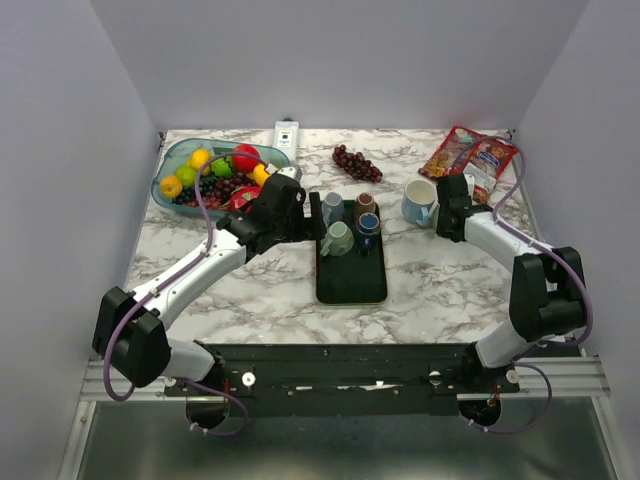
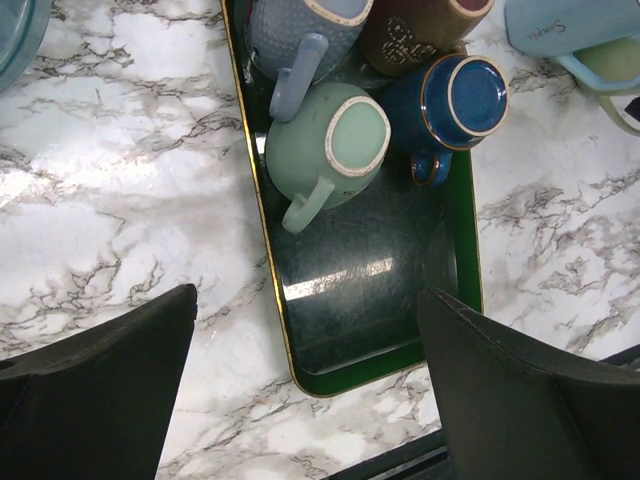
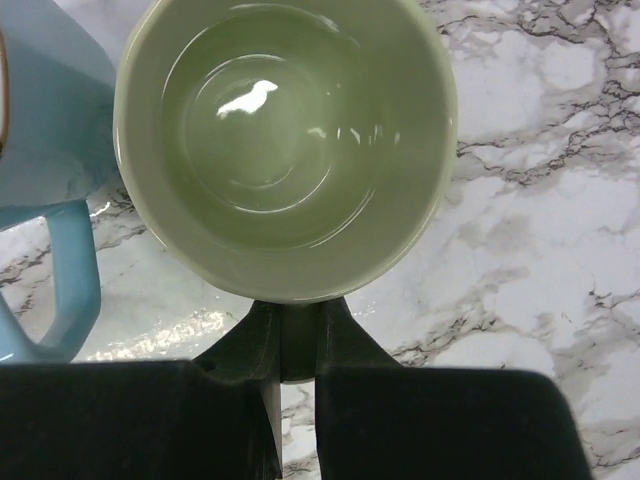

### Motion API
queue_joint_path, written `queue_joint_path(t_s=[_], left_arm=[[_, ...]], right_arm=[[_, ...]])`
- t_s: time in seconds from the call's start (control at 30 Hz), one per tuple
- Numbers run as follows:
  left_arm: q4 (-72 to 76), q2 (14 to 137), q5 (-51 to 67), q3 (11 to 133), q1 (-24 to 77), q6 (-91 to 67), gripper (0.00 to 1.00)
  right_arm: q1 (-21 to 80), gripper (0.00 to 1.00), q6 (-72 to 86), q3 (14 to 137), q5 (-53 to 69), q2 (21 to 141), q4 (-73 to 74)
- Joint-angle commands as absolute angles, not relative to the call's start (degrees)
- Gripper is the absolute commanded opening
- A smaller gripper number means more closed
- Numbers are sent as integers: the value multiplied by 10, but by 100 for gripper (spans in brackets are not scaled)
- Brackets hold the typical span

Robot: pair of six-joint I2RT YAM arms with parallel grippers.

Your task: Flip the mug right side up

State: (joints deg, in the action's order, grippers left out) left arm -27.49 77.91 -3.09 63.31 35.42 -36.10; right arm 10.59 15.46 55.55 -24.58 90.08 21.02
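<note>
A pale green mug (image 3: 285,140) stands right side up on the marble table, its mouth open to the right wrist camera. My right gripper (image 3: 298,345) is shut on its handle. In the top view this gripper (image 1: 447,208) sits at the right, beside a light blue mug (image 1: 418,203), and hides most of the green mug. My left gripper (image 2: 310,400) is open and empty above the near end of the dark green tray (image 2: 380,330). A mint mug (image 2: 330,145) and a dark blue mug (image 2: 455,100) stand bottom up on the tray.
A grey-blue mug (image 2: 300,30) and a brown mug (image 2: 420,30) also sit at the tray's far end. A fruit bowl (image 1: 168,160) stands at the back left, grapes (image 1: 357,163) at the back middle, snack packets (image 1: 470,155) at the back right.
</note>
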Motion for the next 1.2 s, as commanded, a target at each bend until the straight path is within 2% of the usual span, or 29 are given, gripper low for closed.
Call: queue_joint_path(t_s=[0.0, 0.03, 0.1, 0.13, 0.23, 0.47, 0.53, 0.73, 0.93, 1.17], left_arm=[[-244, 787, -1, 628, 339, -338, 99], [-244, 790, -1, 629, 337, -335, 99], [-243, 794, -4, 629, 336, -327, 99], [-242, 798, -9, 629, 336, -316, 99], [-236, 806, -10, 627, 336, -285, 99], [-226, 798, -3, 610, 336, -207, 99], [-223, 796, 0, 606, 336, -190, 99], [-218, 818, 51, 611, 336, -149, 99], [-179, 857, 107, 608, 352, -105, 98], [-183, 953, 33, 638, 381, -82, 88]], right_arm=[[102, 1, 142, 591, -258, 917, 164], [103, 1, 142, 593, -259, 917, 170], [102, 10, 141, 600, -254, 918, 178], [102, 24, 142, 605, -253, 920, 192], [102, 49, 170, 620, -251, 923, 235], [102, 67, 224, 662, -241, 897, 330], [103, 76, 250, 666, -232, 880, 371], [102, 83, 286, 632, -127, 768, 410], [102, 84, 270, 592, -31, 655, 403], [103, 84, 288, 591, 17, 606, 417]])
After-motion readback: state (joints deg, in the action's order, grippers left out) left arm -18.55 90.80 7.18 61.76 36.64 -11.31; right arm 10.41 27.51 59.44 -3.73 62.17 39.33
